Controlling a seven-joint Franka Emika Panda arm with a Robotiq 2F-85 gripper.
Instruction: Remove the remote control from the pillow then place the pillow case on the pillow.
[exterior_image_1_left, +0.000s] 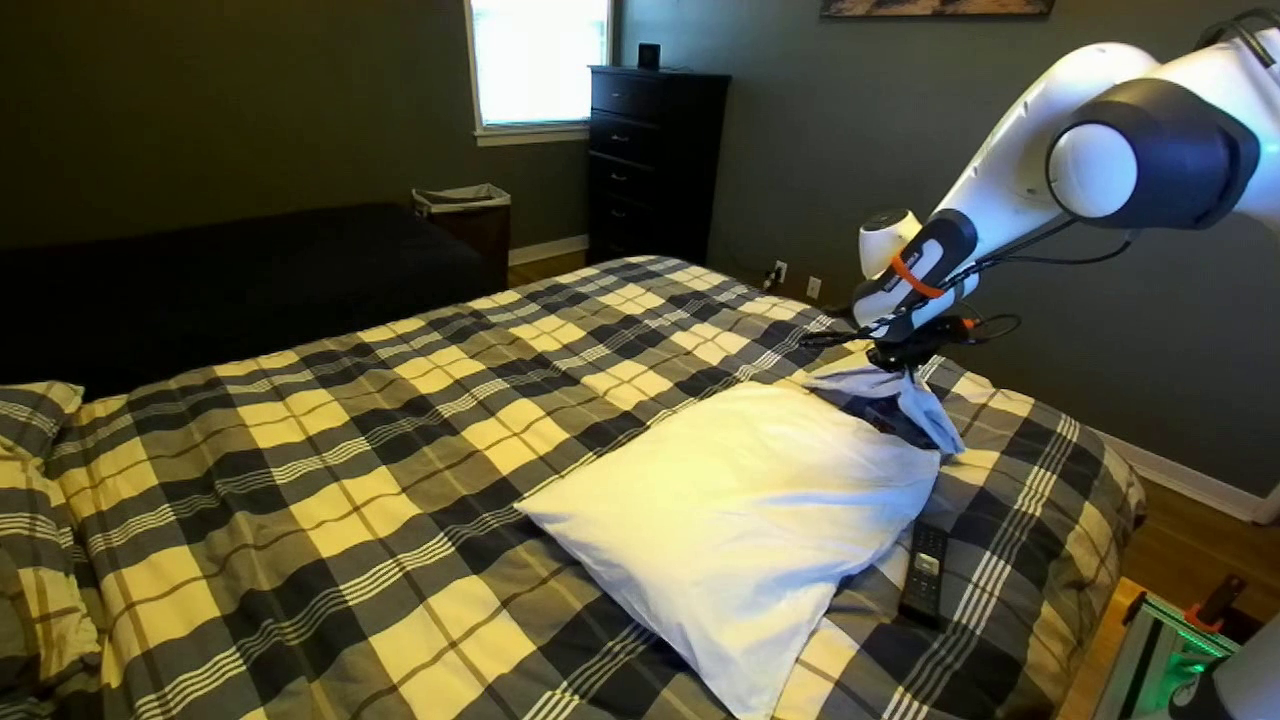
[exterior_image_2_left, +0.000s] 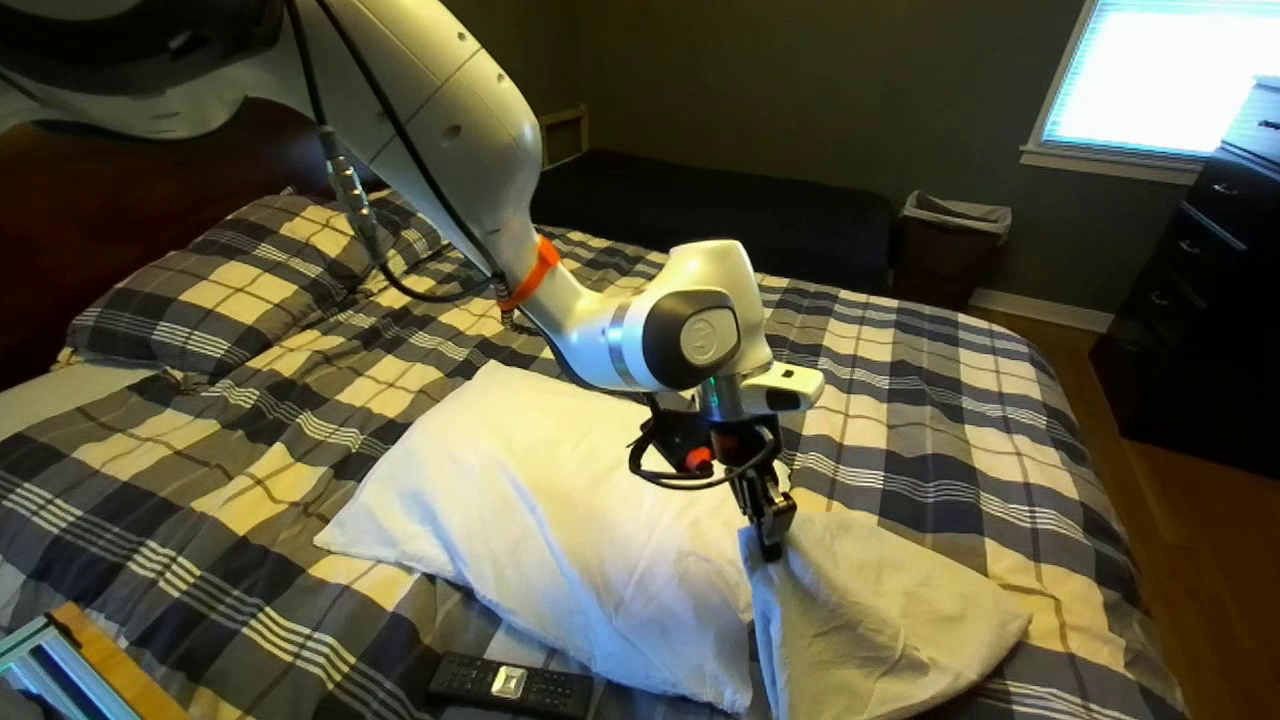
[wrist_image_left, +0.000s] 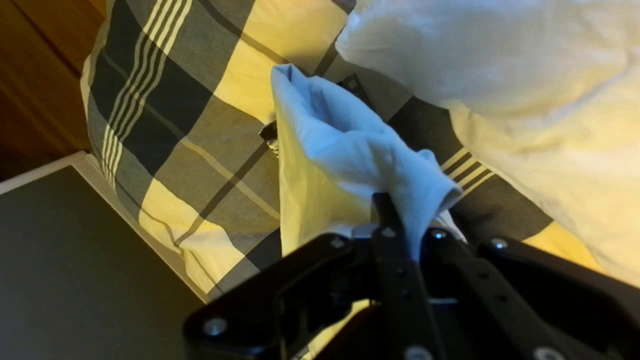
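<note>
The plump white pillow (exterior_image_1_left: 730, 500) lies flat on the bed in both exterior views (exterior_image_2_left: 560, 520), with part of it in the wrist view (wrist_image_left: 510, 65). The black remote control (exterior_image_1_left: 924, 578) lies on the duvet beside the pillow, off it (exterior_image_2_left: 512, 684). The wrist view shows a dark bit of it (wrist_image_left: 355, 87) behind the cloth. The off-white pillow case (exterior_image_2_left: 880, 620) hangs at the pillow's end, its edge lifted like a tent (exterior_image_1_left: 930, 408). My gripper (exterior_image_2_left: 772, 540) points down and is shut on this raised edge (wrist_image_left: 345, 135). Whether case and pillow touch is unclear.
A plaid duvet (exterior_image_1_left: 300, 500) covers the bed. Plaid bed pillows (exterior_image_2_left: 230, 280) stand by the headboard. A stand with a wooden edge (exterior_image_2_left: 115, 660) is at the bed's side. A grey flat surface (wrist_image_left: 75, 280) borders the bed in the wrist view. A dark dresser (exterior_image_1_left: 650, 160) stands behind.
</note>
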